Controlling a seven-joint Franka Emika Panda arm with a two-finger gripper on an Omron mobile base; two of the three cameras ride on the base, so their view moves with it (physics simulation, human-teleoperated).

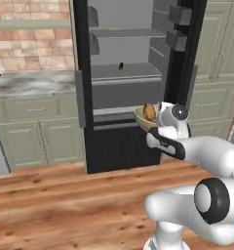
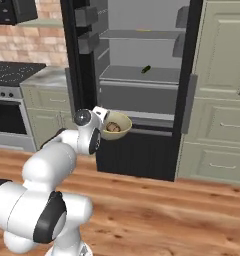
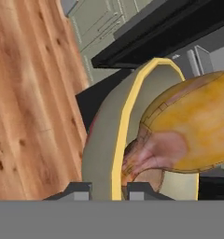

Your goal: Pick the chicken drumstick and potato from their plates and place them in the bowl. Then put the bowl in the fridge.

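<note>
My gripper (image 1: 151,124) is shut on the rim of the tan, olive-yellow bowl (image 1: 140,117) and holds it level in front of the open black fridge (image 1: 83,88), just below its lower grey shelf. From the right, the gripper (image 2: 105,130) clamps the bowl (image 2: 121,122) on its near left side. In the hand view the fingers (image 3: 79,190) pinch the bowl's yellow rim (image 3: 127,107). A golden-brown chicken drumstick (image 3: 198,123) with a pink end fills the bowl. A brown lump under it, possibly the potato (image 3: 149,178), is mostly hidden. The plates are out of view.
The fridge's doors stand open with dark bins (image 1: 176,40) on them. A small dark item (image 2: 146,69) lies on a grey shelf (image 2: 142,76). There is a marble counter (image 1: 31,83) to the left, a stove (image 2: 12,75) further left, and green cabinets (image 2: 222,75) to the right. Wood floor (image 2: 157,210) lies below.
</note>
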